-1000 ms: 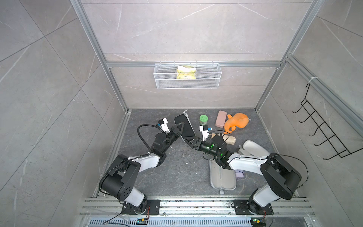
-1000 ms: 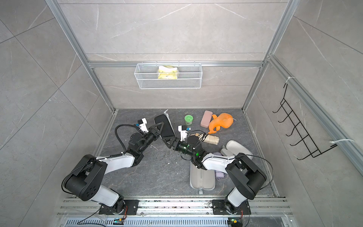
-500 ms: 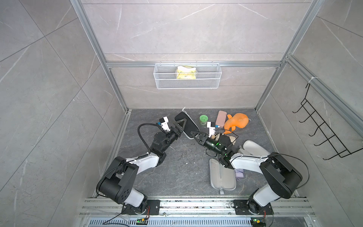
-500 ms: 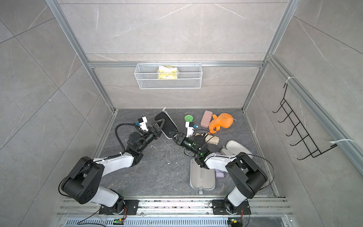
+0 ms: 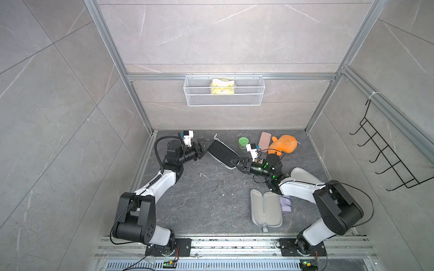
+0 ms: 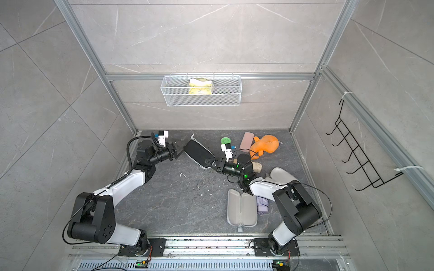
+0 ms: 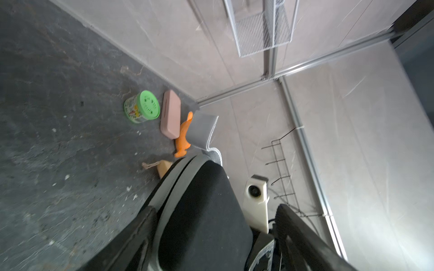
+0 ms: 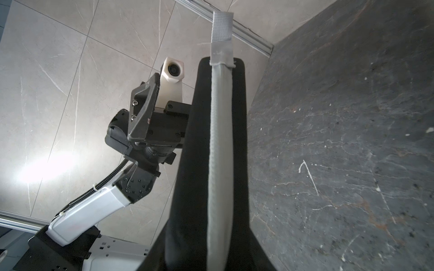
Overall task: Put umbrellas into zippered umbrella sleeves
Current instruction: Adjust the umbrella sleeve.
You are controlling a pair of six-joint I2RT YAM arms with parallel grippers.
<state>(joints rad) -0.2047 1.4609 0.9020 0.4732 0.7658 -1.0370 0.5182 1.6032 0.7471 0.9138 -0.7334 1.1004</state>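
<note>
Since a second ago the grip has changed sides: the right end effector (image 5: 234, 163) has clamped onto the near-right end of the black oblong hard zip case (image 5: 222, 152), and the left end effector (image 5: 207, 147) has spread its fingers, which now loosely flank the far-left end. This case sits between both arms over the far middle of the dark grey stone desk (image 5: 199, 199). Near right lies an open pale grey clamshell case (image 5: 265, 208), with a folded lilac umbrella (image 5: 285, 204) just beside it.

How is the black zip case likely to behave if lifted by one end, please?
Probably stiff: the black zip case looks straight, not sagging, with the right gripper shut on one end. Likely light, as that grip seems enough. Its rounded shell might pivot.
</note>
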